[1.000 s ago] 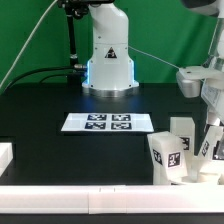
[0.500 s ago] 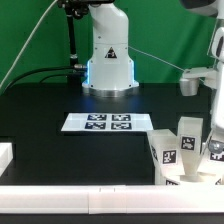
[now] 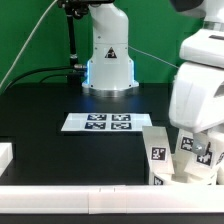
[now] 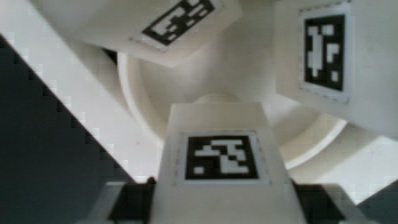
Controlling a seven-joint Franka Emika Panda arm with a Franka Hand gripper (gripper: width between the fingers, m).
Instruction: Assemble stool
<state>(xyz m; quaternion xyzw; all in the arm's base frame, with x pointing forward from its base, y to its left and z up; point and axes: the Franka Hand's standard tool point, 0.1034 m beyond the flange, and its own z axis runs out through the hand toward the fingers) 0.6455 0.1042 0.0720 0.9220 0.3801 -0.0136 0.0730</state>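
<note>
In the wrist view a white block leg with a square tag stands between my gripper's dark fingers, and the gripper is shut on it. Beneath it curves the white round seat disc. Two more tagged legs stand beyond. In the exterior view my hand hangs low over the stool parts at the front of the exterior view's right. There one leg stands free and the seat disc is mostly hidden.
The marker board lies flat mid-table. A white rail runs along the front edge, and a short white block sits at the exterior view's left. The arm's base stands at the back.
My hand has come toward the exterior view's left over the legs. The gripper went from open to shut on one leg.
</note>
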